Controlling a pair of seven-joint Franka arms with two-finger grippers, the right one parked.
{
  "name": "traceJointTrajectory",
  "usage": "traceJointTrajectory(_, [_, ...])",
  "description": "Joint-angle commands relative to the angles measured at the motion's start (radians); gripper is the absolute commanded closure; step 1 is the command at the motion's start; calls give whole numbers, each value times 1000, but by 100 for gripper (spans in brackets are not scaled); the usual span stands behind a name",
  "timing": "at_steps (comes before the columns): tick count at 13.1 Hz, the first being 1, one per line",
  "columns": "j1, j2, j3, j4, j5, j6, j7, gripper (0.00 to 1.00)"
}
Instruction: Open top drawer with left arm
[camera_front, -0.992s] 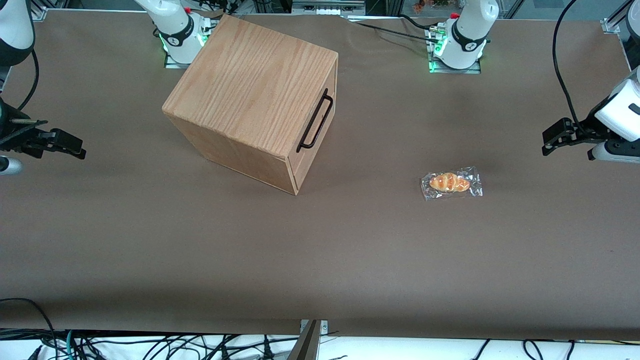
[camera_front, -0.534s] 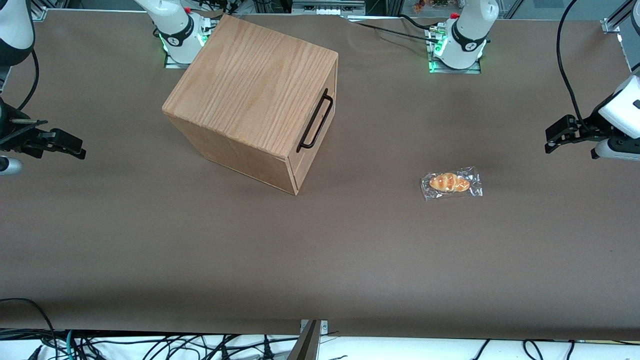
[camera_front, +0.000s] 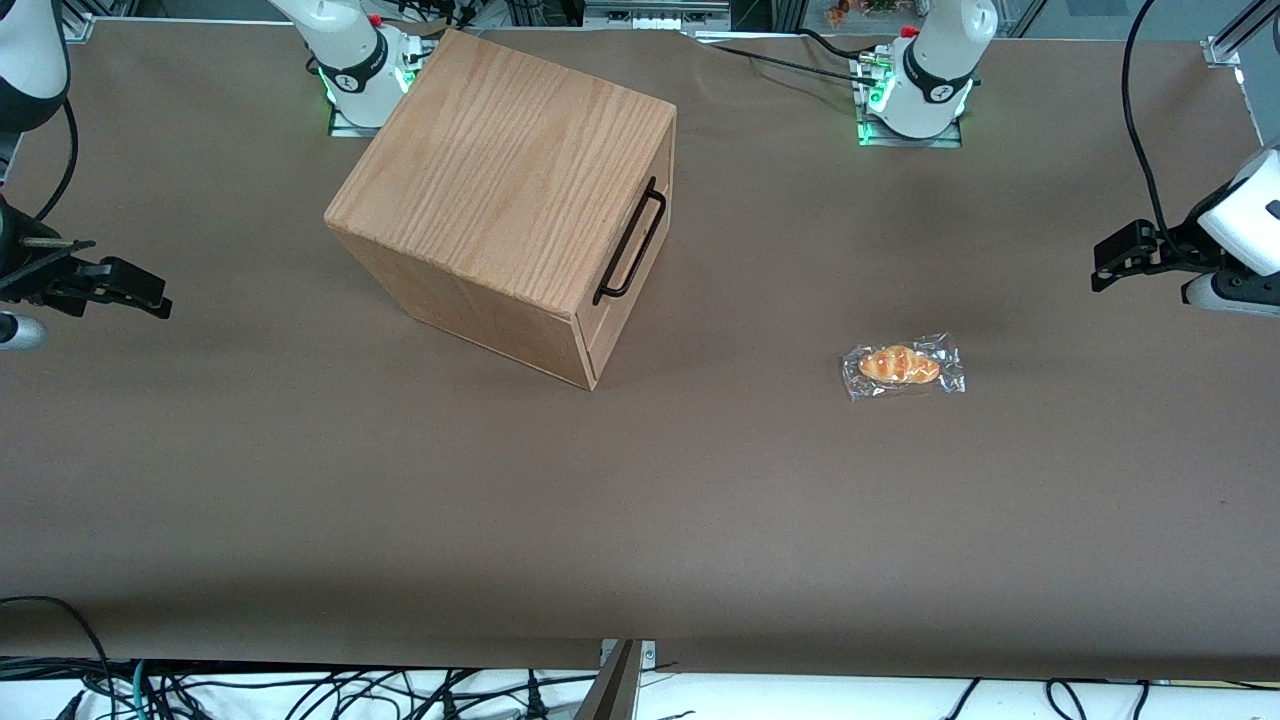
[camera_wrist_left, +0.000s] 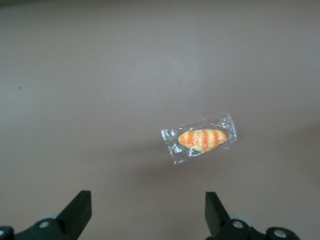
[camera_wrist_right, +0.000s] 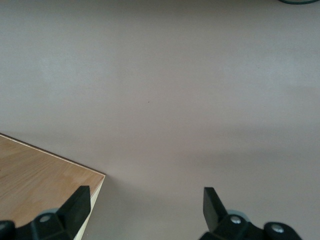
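Claw (camera_front: 1103, 268) spread, empty, high above counter (camera_front: 700, 500) at working arm's end, well apart from top drawer (camera_front: 628, 268) handle (camera_front: 630, 243); drawer shut, approach pending.

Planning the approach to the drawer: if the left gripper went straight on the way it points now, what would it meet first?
Judging by the left wrist view, the open left gripper points down at bare brown table, so it would likely meet that first. The wrapped bread roll lies slightly off that line, and the top drawer is nowhere along it.

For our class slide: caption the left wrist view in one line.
Open gripper hangs above the brown table, a wrapped bun below it.
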Motion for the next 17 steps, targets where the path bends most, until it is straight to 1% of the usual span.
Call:
traceJointTrajectory(1, [8, -6, -8, 11, -1, -29, 24, 0])
traceJointTrajectory(8, [-3, -6, -20, 11, 2, -44, 24, 0])
traceJointTrajectory(10, [-9, -6, -64, 10, -1, -106, 0, 0])
traceJointTrajectory(13, [-14, 11, -199, 8, -3, -124, -2, 0])
traceJointTrajectory(14, [-14, 29, -245, 8, -15, -121, -6, 0])
traceJointTrajectory(17, [-17, 60, -313, 1, -149, -110, -39, 0])
